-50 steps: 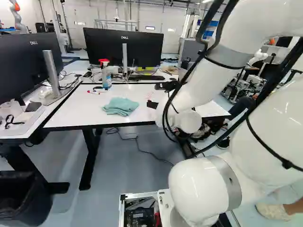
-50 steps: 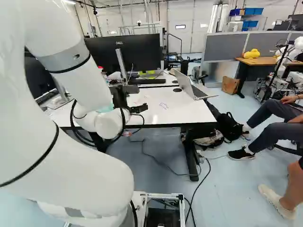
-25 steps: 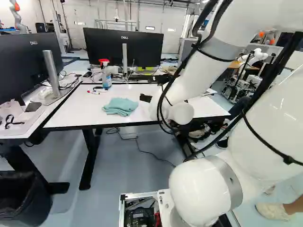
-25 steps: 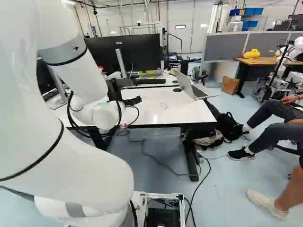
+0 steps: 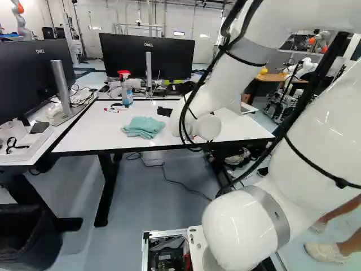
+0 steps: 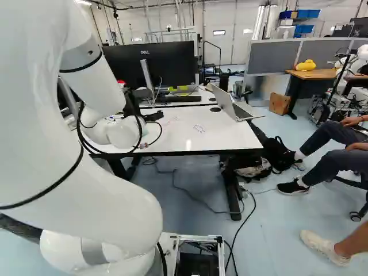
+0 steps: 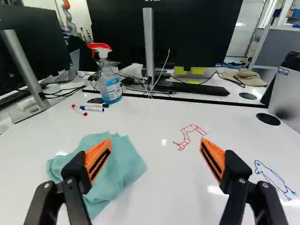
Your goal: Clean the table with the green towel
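The pincer (image 6: 152, 117) is held released above the worktop (image 5: 84, 135), its orange pads (image 7: 95, 152) spread apart. The green towel (image 7: 119, 171) is seen bunched at the worktop's left, partly hidden by the left finger. To its right, a red drawing (image 7: 185, 138) and a blue drawing (image 7: 273, 175) are shown.

Left base view: set behind the arm (image 5: 245, 226), to its left; faces ahead, a little down, well back from the table (image 5: 90, 138). Right base view: behind, to its right; similar heading, more right-hand floor (image 6: 276, 218). Both share table and far monitor (image 5: 124, 56). Wrist view: nearest, just above the tabletop, facing far side; shares green towel (image 7: 117, 173) with left base view, laptop (image 6: 227, 103) with right.
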